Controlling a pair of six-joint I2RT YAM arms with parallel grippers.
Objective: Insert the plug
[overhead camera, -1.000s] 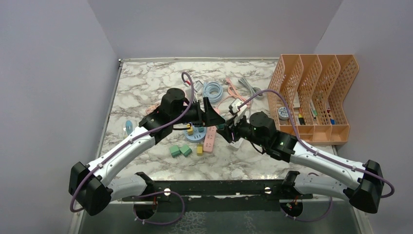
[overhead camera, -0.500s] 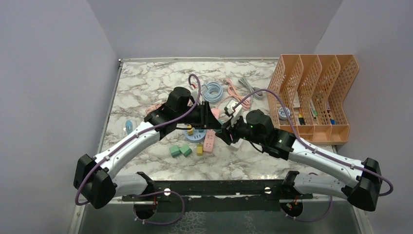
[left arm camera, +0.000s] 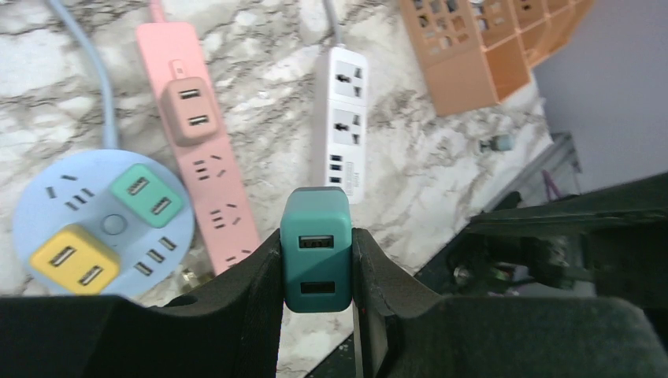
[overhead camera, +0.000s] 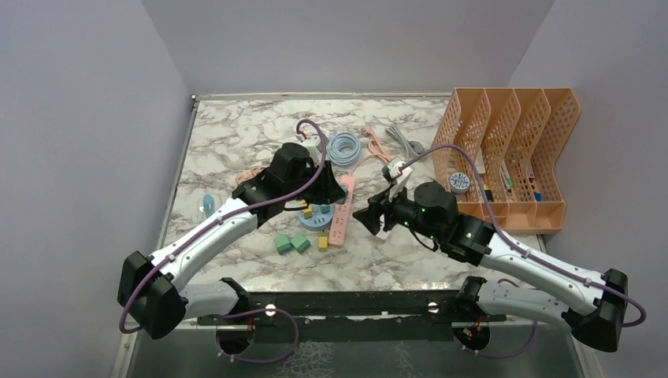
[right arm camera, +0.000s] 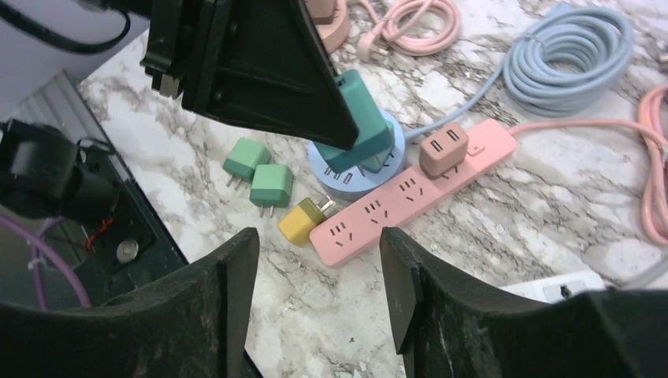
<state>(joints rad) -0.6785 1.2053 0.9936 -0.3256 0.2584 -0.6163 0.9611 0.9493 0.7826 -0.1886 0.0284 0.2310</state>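
My left gripper point(overhead camera: 337, 189) is shut on a teal two-port USB plug point(left arm camera: 317, 248), held between its fingers above the table. In the right wrist view the teal plug point(right arm camera: 358, 118) hangs over the round blue socket hub point(right arm camera: 346, 175), close to the pink power strip point(right arm camera: 410, 193). The pink strip point(left arm camera: 209, 165) carries a brownish plug point(left arm camera: 189, 110). The blue hub point(left arm camera: 102, 224) holds a green plug and a yellow plug. My right gripper point(right arm camera: 319, 283) is open and empty, high over bare marble to the right of the pink strip point(overhead camera: 342, 216).
A white power strip point(left arm camera: 345, 118) lies right of the pink one. Two loose green plugs point(overhead camera: 291, 242) and a yellow plug point(overhead camera: 323, 240) lie in front of the hub. Coiled cables point(overhead camera: 345, 147) lie behind. An orange file rack point(overhead camera: 508, 157) stands at the right.
My right arm has drawn back to the right, away from the left gripper. My left gripper has shifted slightly left and down with the teal plug now in it.
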